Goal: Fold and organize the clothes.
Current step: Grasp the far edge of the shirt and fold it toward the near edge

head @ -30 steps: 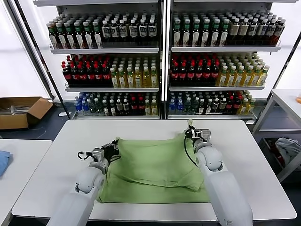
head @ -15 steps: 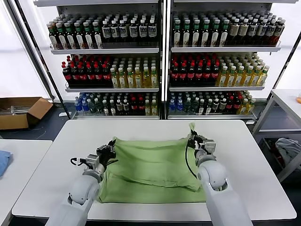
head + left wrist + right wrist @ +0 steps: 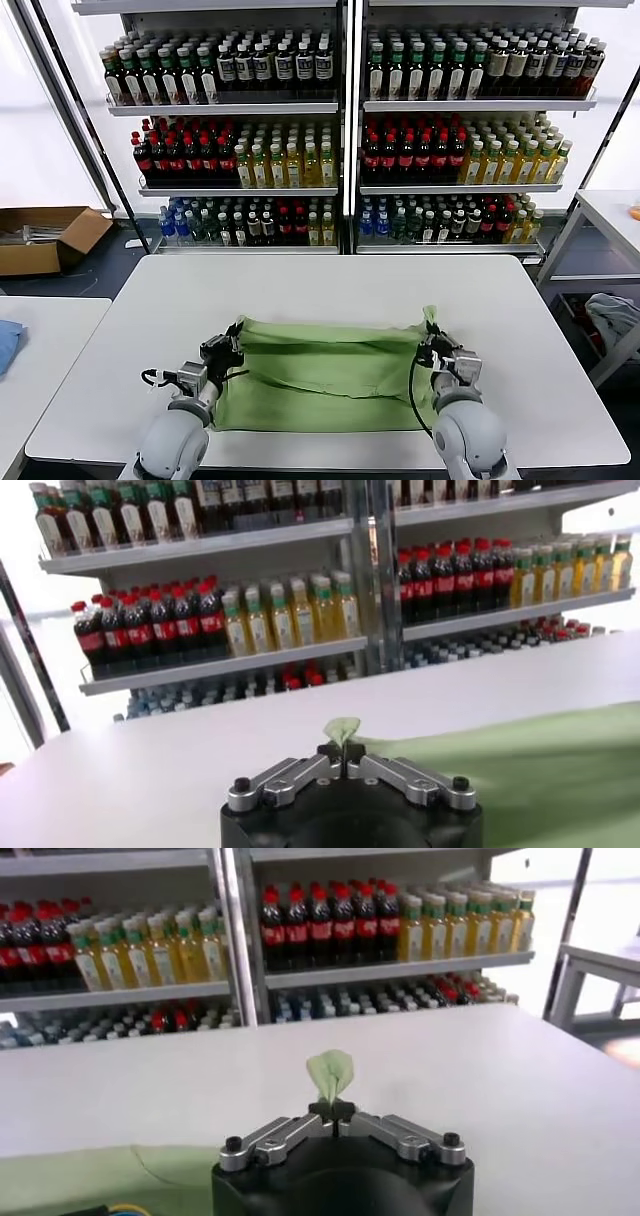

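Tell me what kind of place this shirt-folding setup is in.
Probably a mock shop or a robot test lab. Behind the white table stand shelves packed with rows of drink bottles, and a cardboard box lies on the floor beside them.

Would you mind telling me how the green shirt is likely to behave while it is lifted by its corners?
Probably floppy: the shirt sags and wrinkles between the left gripper and right gripper, both shut on its corners. Likely light, since small pinched tufts carry it. It may drag along the table rather than slide as one piece.
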Action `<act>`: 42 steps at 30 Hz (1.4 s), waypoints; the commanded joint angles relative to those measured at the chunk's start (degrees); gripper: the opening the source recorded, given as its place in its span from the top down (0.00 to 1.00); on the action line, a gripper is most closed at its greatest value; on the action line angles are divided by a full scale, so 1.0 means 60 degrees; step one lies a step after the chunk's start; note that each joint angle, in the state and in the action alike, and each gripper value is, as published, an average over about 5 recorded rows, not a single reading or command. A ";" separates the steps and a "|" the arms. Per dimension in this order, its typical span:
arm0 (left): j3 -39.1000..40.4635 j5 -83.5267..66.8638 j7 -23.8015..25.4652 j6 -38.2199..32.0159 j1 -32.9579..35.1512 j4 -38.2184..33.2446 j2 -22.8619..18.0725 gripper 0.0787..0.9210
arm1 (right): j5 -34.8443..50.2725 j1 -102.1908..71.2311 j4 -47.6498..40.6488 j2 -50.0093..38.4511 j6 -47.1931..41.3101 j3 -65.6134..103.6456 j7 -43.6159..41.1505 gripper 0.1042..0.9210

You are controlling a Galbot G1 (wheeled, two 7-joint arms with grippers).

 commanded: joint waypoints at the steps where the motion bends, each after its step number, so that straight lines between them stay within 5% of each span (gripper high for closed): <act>1: -0.0063 0.0425 -0.0038 0.0007 0.1363 -0.0668 -0.0014 0.99 | -0.0100 -0.1472 0.0859 0.0041 -0.0047 0.0193 0.0181 1.00; 25: -0.0148 0.1538 0.0069 -0.0016 0.2113 -0.0916 -0.0346 0.98 | -0.1527 -0.1741 0.0488 0.0039 0.0309 -0.0152 -0.0045 0.98; 33: -0.0058 0.2073 -0.0089 -0.0206 0.1668 -0.0873 -0.0584 0.75 | -0.2153 -0.1856 0.0599 0.0072 0.0806 0.0014 -0.0010 0.73; 42: -0.0131 0.2089 -0.0151 -0.0248 0.1671 -0.1685 -0.0784 0.44 | -0.1410 -0.2153 0.2422 -0.0045 0.1063 0.0437 0.0128 0.41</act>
